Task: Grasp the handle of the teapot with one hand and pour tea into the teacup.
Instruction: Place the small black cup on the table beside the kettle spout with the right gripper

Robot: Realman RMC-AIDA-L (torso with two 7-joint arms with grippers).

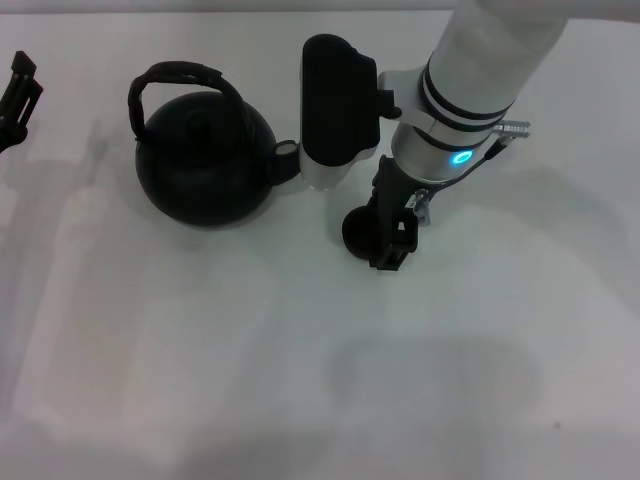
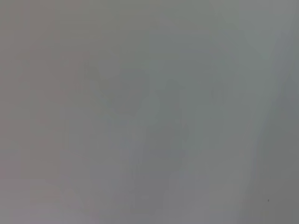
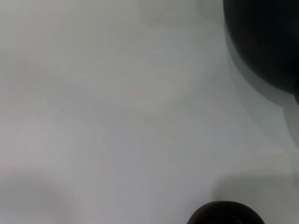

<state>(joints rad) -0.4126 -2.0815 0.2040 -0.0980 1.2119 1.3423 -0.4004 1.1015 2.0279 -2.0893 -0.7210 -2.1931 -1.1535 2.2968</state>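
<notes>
The matte black teapot (image 1: 205, 165) stands upright on the white table at the back left of centre. Its arched handle (image 1: 185, 72) rises over the lid, and its spout (image 1: 285, 160) points right. The small dark teacup (image 1: 355, 230) sits to the right of the pot, partly hidden by my right gripper (image 1: 392, 245), which hangs down right against it from the white arm with the blue light. In the right wrist view the teacup's rim (image 3: 224, 215) and part of the teapot (image 3: 266, 42) show. My left gripper (image 1: 18, 95) shows only as a black tip at the far left edge, well apart from the pot.
A black and silver block on my right wrist (image 1: 335, 100) hangs close to the teapot's spout. The white table (image 1: 300, 380) stretches bare toward the front. The left wrist view shows only plain table surface (image 2: 149, 112).
</notes>
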